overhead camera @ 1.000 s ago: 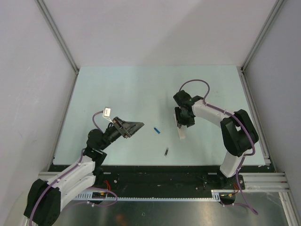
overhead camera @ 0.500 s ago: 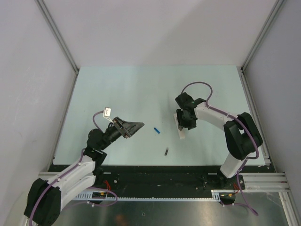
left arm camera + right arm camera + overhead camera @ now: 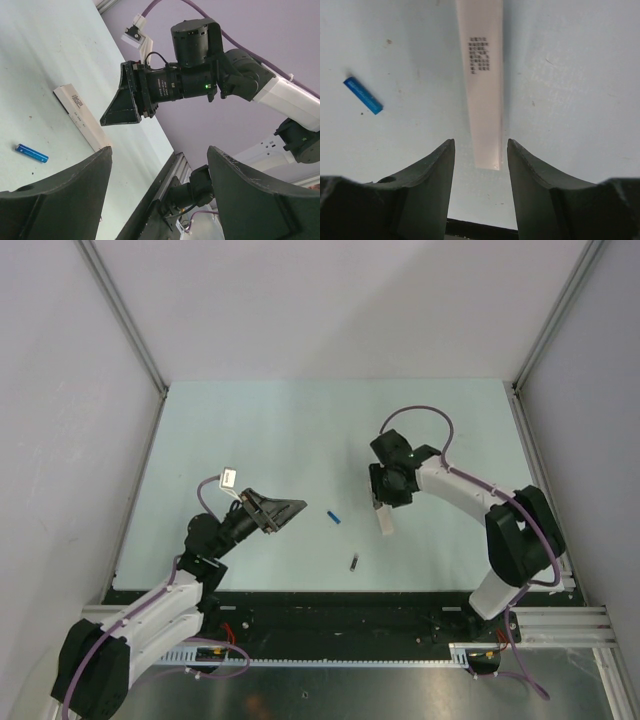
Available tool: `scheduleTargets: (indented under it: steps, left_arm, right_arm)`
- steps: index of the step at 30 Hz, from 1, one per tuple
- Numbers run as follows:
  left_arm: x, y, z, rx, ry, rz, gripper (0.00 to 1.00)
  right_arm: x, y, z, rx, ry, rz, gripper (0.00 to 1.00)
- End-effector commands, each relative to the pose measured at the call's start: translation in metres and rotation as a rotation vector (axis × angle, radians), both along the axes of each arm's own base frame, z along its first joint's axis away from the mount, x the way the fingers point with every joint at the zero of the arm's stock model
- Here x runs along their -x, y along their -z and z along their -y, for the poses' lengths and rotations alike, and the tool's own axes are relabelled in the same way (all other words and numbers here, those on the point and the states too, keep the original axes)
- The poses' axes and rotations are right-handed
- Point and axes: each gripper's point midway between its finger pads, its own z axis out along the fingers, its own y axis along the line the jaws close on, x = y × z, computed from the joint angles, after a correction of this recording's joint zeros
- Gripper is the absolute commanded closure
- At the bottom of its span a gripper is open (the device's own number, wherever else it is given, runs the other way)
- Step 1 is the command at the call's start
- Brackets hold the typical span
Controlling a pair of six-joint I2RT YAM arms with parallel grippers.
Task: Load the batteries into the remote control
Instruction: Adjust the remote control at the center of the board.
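The remote control (image 3: pixel 385 521) is a slim white bar lying flat on the table, with small print on its face in the right wrist view (image 3: pixel 484 75). My right gripper (image 3: pixel 383 500) is open and hovers over it, its fingertips (image 3: pixel 480 150) on either side of the bar's near end without touching. One blue battery (image 3: pixel 333 517) lies to the left of the remote and also shows in the right wrist view (image 3: pixel 363 95). A black battery (image 3: pixel 354 562) lies nearer the front edge. My left gripper (image 3: pixel 292 508) is open and empty, left of the blue battery. The red battery and a second blue one are out of view.
The left wrist view shows the remote (image 3: pixel 82 118), the blue battery (image 3: pixel 31 153) and my right gripper (image 3: pixel 120 107) above them. The dark front rail (image 3: pixel 330 598) runs along the table's near edge. Grey walls enclose the pale green table (image 3: pixel 300 430).
My right gripper has risen slightly over the remote. The remote, the batteries and my left arm have not visibly moved.
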Motion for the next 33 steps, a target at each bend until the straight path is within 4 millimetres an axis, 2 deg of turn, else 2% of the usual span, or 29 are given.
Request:
scheduleTargets:
  steps: [1,5,12,23,33]
  left_arm:
    - [0.002,-0.008,0.0,0.004,-0.001,0.045,0.19]
    - [0.003,-0.007,-0.001,0.006,-0.001,0.046,0.19]
    - [0.003,-0.006,-0.001,0.003,-0.004,0.045,0.19]
    - [0.003,-0.005,-0.001,-0.002,-0.001,0.043,0.19]
    - [0.003,-0.004,-0.001,-0.005,-0.002,0.041,0.19]
  right_arm:
    - [-0.018,-0.007,-0.021,-0.02,-0.048,0.056,0.49]
    - [-0.025,0.002,-0.025,-0.001,-0.059,0.056,0.5]
    - [-0.037,0.011,-0.015,0.112,-0.056,0.072,0.48]
    - [-0.037,0.026,-0.01,0.168,-0.059,0.043,0.48]
    - [-0.037,0.018,-0.007,0.184,-0.056,0.064,0.51]
